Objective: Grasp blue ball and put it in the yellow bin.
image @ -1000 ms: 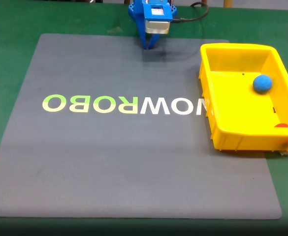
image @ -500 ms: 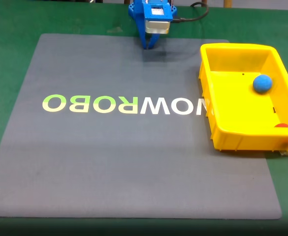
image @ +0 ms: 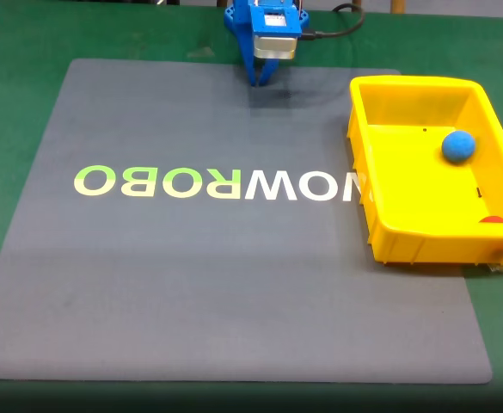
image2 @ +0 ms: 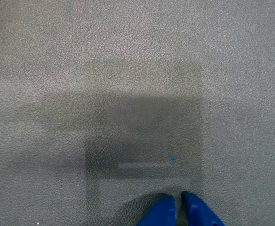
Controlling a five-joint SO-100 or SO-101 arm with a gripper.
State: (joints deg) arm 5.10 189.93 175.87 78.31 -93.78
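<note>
A: Arm pose?
B: Parked at the far edge of the grey mat in the fixed view, folded back, claw pointing down at the mat. Well apart from the bin.
A: Claw state?
B: Together. Wrist view has the two blue fingertips almost touching, thin gap, nothing between them. Only bare mat and the arm's shadow below.
A: Ball?
B: Blue ball sits inside the yellow bin, on the floor near the right wall, towards the far end. Small red object also in there, at the near right corner, mostly hidden by the rim.
A: Bin position?
B: On the mat's right edge, partly over the green worktop, covering the end of the printed lettering.
A: Any delta vs the earlier frames?
B: None. Arm, ball and bin all in the same spots. Static.
</note>
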